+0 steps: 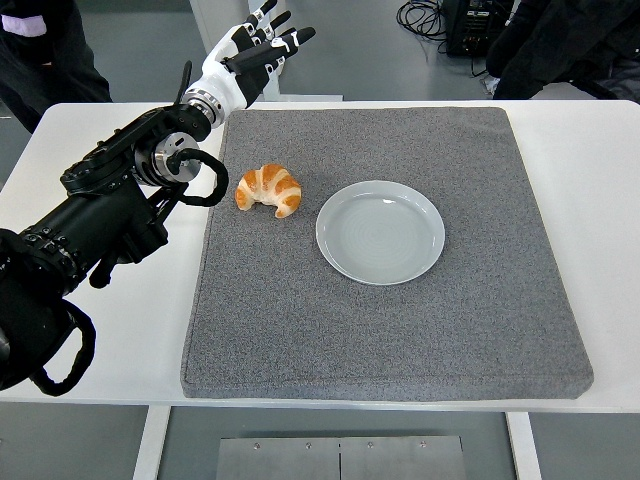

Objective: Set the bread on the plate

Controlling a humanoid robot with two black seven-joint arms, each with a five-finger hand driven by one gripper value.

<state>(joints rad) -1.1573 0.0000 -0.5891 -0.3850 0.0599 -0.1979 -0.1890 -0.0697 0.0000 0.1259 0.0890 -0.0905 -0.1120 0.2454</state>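
- Head view, layout: the bread (268, 190), a croissant, lies on the grey mat (400, 330) that covers most of the white surface (600, 150), just left of the empty plate (380, 231) and apart from its rim.
- Head view, my arm: my left robot hand (252, 48) is raised beyond the mat's far left corner, fingers spread wide and holding nothing; it is well apart from the bread. My right arm is out of view.
- Head view, step in hand: I judge this to be the approach; nothing is grasped and the plate is bare.
- Head view, next move: I would bring the hand down and nearer over the bread, close the fingers gently around its middle, lift, then carry it a short way right to the plate.
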